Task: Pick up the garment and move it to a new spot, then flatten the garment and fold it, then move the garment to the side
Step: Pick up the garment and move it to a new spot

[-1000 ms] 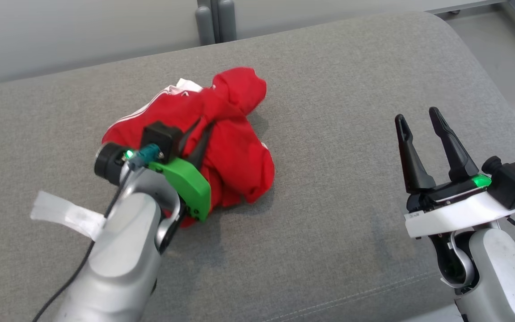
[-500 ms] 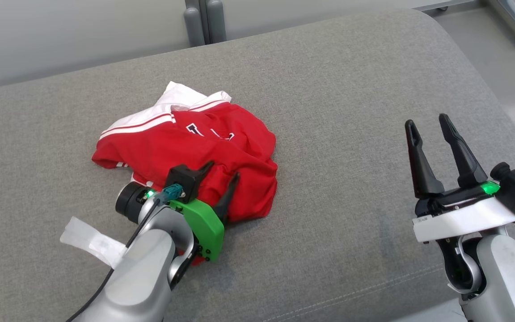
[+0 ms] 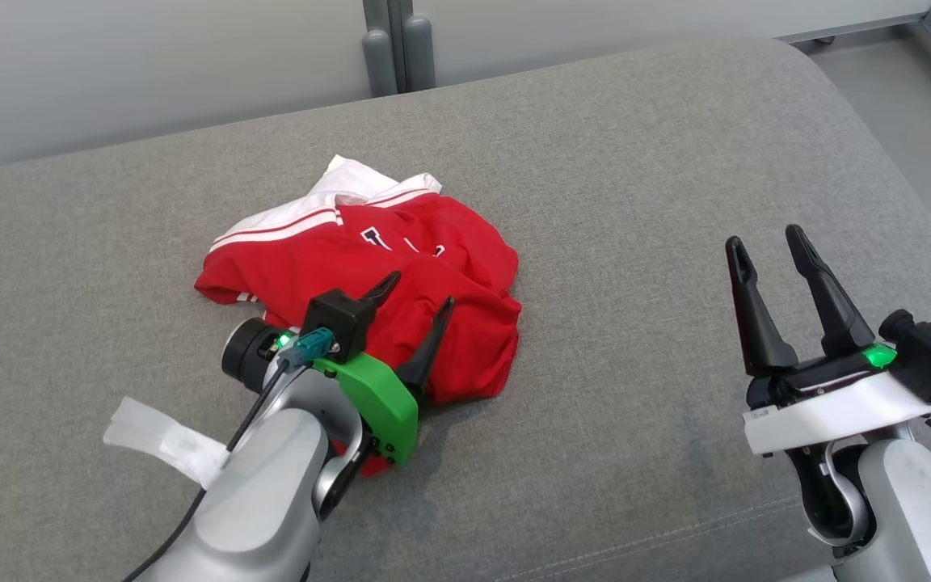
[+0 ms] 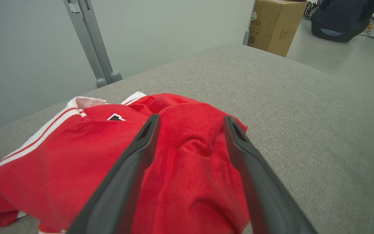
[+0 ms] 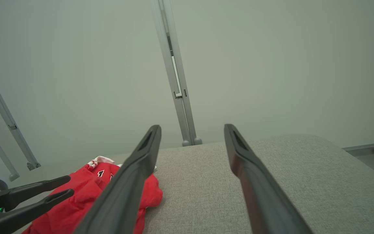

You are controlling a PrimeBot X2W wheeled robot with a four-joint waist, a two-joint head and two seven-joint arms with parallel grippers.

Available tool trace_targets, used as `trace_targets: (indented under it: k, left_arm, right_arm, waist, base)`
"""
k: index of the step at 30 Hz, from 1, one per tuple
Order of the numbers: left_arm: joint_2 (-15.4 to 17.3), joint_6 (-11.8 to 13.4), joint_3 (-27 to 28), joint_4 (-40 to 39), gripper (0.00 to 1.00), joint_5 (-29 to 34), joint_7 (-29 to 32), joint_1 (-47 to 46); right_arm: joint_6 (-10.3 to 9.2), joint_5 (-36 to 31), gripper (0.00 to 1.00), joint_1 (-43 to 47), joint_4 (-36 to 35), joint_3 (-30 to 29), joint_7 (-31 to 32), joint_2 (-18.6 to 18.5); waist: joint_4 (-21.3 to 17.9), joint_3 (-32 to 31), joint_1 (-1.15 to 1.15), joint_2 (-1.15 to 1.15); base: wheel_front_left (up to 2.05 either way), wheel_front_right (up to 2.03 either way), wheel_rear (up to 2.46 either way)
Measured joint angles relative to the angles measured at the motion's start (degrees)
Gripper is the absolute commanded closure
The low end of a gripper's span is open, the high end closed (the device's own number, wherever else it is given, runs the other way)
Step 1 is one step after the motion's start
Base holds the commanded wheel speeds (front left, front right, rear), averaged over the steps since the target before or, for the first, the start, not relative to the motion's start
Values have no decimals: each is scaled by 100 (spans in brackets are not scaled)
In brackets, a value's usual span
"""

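Grey cushion (image 3: 635, 202): takes up most of the head view. Rounded far-right corner visible; left and near edges cut off by the frame.

Pale wall (image 3: 150, 65) behind the cushion, plain. A grey metal post (image 3: 397, 44) stands against it, with only its foot in the head view.

Garment (image 3: 336, 259): red cloth with white striped trim, lying crumpled on the cushion left of centre. It is bunched, not flat. White part sits at the far side. Dark print on the red is creased into a fold and cannot be read. Near edge hidden under the left wrist's green bracket (image 3: 381, 404); a scrap of red shows below it.

Left gripper (image 3: 423, 288): fingers spread apart, nothing pinched between them. They lie low over the near-right part of the garment; in the left wrist view red cloth shows between and under both fingers. Cannot tell whether the fingertips touch the cloth.

Right gripper (image 3: 763, 235): fingers apart, empty, above bare cushion, well apart from the garment. In the right wrist view one of its fingers covers part of the garment.

Cardboard box (image 4: 276, 26) on the floor past the cushion, top cut off. Beside it a person (image 4: 342, 16) in dark clothes, mostly out of frame.

White tag (image 3: 162, 440) on the left arm's cable; blurred.
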Motion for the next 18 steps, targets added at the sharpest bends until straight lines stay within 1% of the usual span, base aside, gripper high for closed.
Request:
trace_targets:
  k: [11, 13, 14, 15, 16, 18]
  left_arm:
    - [13, 103, -204, 68, 0, -5, 463, 162]
    - [14, 146, -205, 41, 0, -88, 512, 163]
    - [15, 149, -204, 19, 7, -130, 517, 164]
    - [15, 152, -203, -7, 32, -162, 555, 164]
    - [15, 158, -203, -23, 51, -188, 563, 164]
    - [16, 201, -203, -66, 60, -207, 589, 164]
  right_arm:
    - [2, -1, 0, 3, -8, 5, 0, 3]
    - [3, -1, 0, 5, -10, 7, 0, 4]
    - [3, -1, 0, 8, -10, 7, 0, 4]
    - [3, -1, 0, 10, -10, 8, 0, 5]
    - [3, -2, 0, 13, -11, 9, 0, 7]
    - [3, -2, 0, 17, -14, 8, 0, 5]
  waist:
    - [60, -20, 0, 0]
    - [65, -19, 0, 0]
    - [66, -19, 0, 0]
    - [68, -19, 0, 0]
    - [69, -19, 0, 0]
    - [71, -17, 0, 0]
  base:
    - [0, 0, 0]
    - [0, 0, 0]
    - [0, 0, 0]
    - [0, 0, 0]
    - [0, 0, 0]
    - [0, 0, 0]
